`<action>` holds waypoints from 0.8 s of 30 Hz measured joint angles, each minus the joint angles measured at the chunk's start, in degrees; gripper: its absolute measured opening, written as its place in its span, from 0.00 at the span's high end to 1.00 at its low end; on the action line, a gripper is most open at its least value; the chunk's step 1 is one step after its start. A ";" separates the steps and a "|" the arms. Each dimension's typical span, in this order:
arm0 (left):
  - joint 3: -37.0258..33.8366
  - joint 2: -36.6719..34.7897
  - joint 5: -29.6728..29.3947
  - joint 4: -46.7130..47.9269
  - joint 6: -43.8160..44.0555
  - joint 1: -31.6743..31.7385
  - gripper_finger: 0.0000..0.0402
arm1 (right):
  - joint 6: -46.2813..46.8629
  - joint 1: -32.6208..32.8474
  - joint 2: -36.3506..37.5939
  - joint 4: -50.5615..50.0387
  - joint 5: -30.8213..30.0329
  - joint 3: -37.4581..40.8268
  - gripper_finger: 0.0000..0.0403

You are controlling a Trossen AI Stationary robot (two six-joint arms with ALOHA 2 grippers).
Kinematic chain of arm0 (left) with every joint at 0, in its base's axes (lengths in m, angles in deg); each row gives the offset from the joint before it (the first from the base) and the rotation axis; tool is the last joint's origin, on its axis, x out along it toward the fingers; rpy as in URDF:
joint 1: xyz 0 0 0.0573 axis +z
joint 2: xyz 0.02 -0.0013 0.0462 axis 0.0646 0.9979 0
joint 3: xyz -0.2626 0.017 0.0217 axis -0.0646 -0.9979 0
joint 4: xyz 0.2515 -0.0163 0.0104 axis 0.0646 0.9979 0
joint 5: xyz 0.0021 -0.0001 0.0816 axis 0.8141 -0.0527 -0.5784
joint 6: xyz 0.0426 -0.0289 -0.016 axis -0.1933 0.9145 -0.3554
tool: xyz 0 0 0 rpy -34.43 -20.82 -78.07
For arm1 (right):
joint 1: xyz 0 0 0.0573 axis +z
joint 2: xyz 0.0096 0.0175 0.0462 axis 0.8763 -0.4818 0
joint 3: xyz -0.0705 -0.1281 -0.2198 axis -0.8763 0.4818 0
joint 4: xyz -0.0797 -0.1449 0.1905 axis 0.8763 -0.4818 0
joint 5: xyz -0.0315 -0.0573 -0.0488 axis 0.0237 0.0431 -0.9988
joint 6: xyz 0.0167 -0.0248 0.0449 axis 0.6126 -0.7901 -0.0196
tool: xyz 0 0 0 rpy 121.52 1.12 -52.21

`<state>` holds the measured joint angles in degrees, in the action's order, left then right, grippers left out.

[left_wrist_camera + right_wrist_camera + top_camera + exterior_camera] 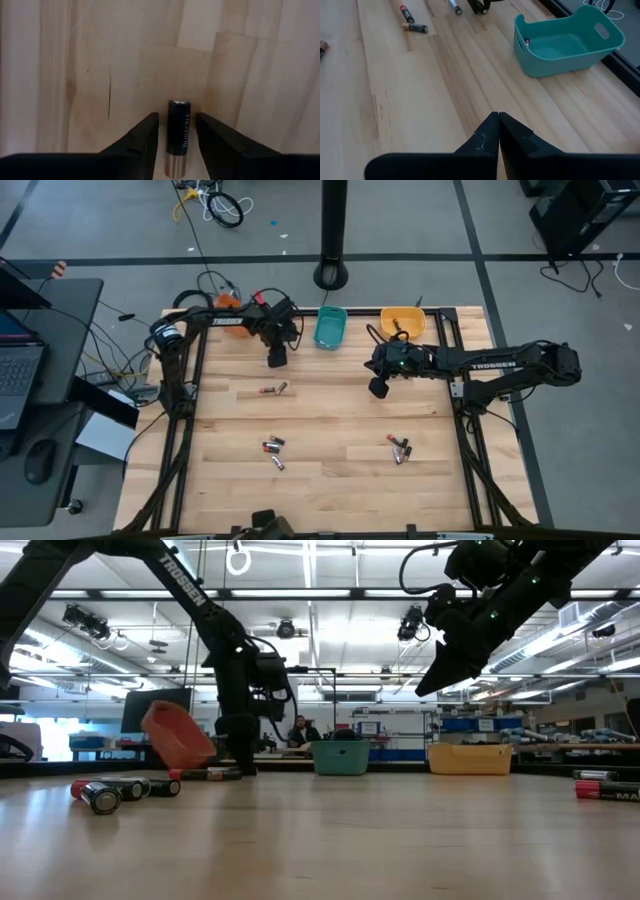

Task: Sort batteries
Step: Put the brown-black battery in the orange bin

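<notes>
At left-centre of table [330,480], left gripper [175,137] spread around a black battery [178,135] lying on the wood.
Right gripper [498,127] pressed together, raised near teal bin [567,42]; other batteries [273,447] scattered nearer.

Pale, smooth wooden worktop [330,430]; glossy teal plastic bin [565,42]; battery [178,137] with matt dark sleeve and ribbed metal end.

My left arm hiding the orange bin [229,302] from above, battery [177,150] base cut off between my fingers, table cells too small to size
</notes>
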<state>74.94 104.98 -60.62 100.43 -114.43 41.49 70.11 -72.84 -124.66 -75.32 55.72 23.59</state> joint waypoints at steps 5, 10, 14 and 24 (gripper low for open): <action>-0.01 0.10 0.61 0.12 0.02 -0.27 0.67 | -0.07 0.02 0.00 0.01 0.01 0.01 0.96; -0.05 0.12 -0.40 0.22 0.08 -1.09 0.74 | -0.07 0.01 0.00 0.01 0.01 0.01 0.95; -0.16 0.18 -1.16 0.21 -0.77 -2.28 0.87 | -0.08 0.02 0.00 -0.01 0.01 0.01 0.94; -0.52 -4.74 -7.80 -1.13 -2.52 -5.15 0.89 | -0.17 0.02 0.00 -0.31 0.01 0.01 0.95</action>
<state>74.42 100.24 -68.41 99.30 -116.96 36.34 69.93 -72.82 -124.66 -75.63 55.73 23.60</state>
